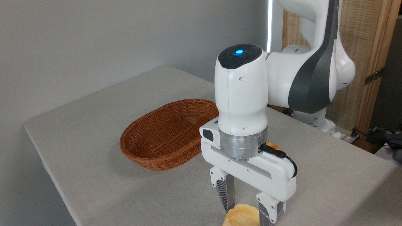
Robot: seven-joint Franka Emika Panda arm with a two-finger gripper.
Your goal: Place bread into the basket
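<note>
From the fixed camera I see my white robot arm (301, 78) reaching down over a table covered in pale grey cloth (94, 131). Its gripper (243, 205) hangs at the bottom edge of the view, fingers spread apart, one on each side of the bread (241, 215), a small pale-golden bun sitting on the cloth and partly cut off by the frame. I cannot tell whether the fingers touch the bun. The basket (163, 135), an oval reddish-brown wicker one, rests on the table to the left of the gripper and farther back. A sliver of something orange (274, 146) peeks out behind the gripper body.
</note>
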